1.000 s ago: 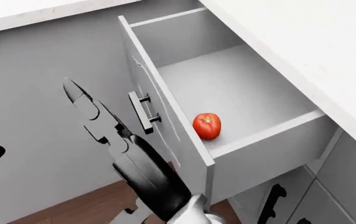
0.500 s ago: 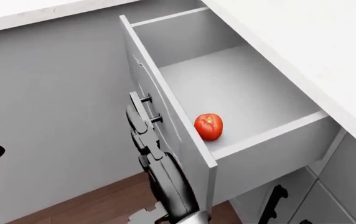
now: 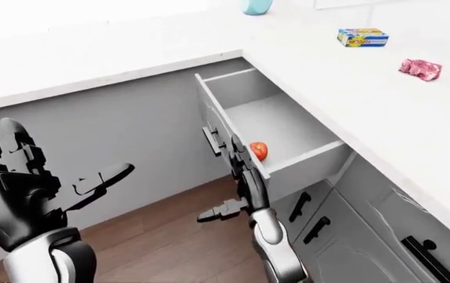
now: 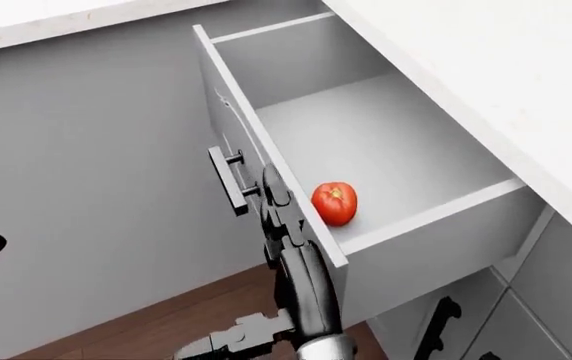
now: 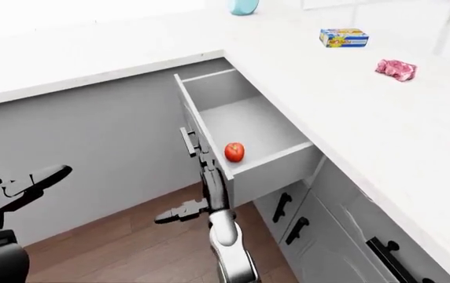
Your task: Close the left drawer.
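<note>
Left hand [image 3: 20,177] is raised at the far left of the left-eye view, fingers spread and empty, well apart from the cabinet run and taking no part in the task. Left drawer [image 4: 386,150] is pulled fully out from under the white counter [image 4: 526,82], near the counter's inner corner; its grey front panel stands well clear of the neighbouring cabinet faces. Drawer handle [image 4: 228,180], a dark bar on two posts, is not gripped. Right hand [image 4: 278,214] lies flat against the outer face of the drawer front, just beside and below the handle, fingers extended upward along the panel and closed round nothing; contact with the panel looks likely, though the head view does not settle it. One tomato [image 4: 334,203] sits on the drawer floor against the inside of the front panel. On the counter top, well away from the drawer, a popcorn box [image 3: 363,37] and a piece of raw meat [image 3: 420,68]. Judgement: closing not begun in effect; hand is positioned to push, the whole travel of the drawer is left.
</note>
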Motion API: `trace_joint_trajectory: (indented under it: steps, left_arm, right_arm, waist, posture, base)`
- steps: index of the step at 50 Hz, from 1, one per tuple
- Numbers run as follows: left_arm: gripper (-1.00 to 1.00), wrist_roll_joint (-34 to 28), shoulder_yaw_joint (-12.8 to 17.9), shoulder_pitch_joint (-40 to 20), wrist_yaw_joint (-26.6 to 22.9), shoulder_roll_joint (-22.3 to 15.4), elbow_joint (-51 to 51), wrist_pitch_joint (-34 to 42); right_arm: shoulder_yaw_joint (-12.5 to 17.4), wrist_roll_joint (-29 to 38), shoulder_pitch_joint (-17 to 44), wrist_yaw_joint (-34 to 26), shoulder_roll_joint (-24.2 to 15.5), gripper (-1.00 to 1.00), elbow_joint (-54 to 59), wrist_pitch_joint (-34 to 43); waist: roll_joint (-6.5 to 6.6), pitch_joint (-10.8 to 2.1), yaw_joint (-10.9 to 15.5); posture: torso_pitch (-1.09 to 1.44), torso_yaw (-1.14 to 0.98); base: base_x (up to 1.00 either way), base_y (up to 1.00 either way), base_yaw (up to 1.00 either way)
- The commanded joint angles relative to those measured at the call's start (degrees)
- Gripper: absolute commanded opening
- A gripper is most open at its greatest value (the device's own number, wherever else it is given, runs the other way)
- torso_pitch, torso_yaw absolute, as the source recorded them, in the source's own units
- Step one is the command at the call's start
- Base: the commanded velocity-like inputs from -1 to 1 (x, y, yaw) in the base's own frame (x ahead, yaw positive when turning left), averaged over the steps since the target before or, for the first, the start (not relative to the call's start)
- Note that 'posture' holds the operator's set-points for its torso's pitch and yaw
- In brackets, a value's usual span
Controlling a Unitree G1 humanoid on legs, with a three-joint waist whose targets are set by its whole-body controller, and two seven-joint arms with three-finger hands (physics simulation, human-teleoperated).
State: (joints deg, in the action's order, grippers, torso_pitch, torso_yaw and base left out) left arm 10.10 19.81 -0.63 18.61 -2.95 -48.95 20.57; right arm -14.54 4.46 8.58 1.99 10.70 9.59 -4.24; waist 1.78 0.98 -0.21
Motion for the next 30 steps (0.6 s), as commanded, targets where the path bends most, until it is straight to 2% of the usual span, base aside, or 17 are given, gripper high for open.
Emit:
trace_joint_trajectory:
  steps: [1,30]
  left_arm:
    - [1.0,-0.3,0.1,-0.8,-0.2,-0.4,-1.8,-1.5]
    - [1.0,-0.4,0.1,-0.7,-0.3,-0.4,-2.0,-1.5]
  right_arm:
    - [-0.2,-0.9,1.3,-0.2,0.6,1.0,-2.0,-1.4]
    - [4.1,-8.9,4.3,0.3,0.7,1.0,5.8,1.0]
  waist:
    - [0.32,-0.9,0.0]
    - [0.29,-1.06,0.1]
  posture:
    - [0.0,0.0]
    - [0.0,0.0]
  base:
    - [0.0,0.0,0.0]
    - [0.0,0.0,0.0]
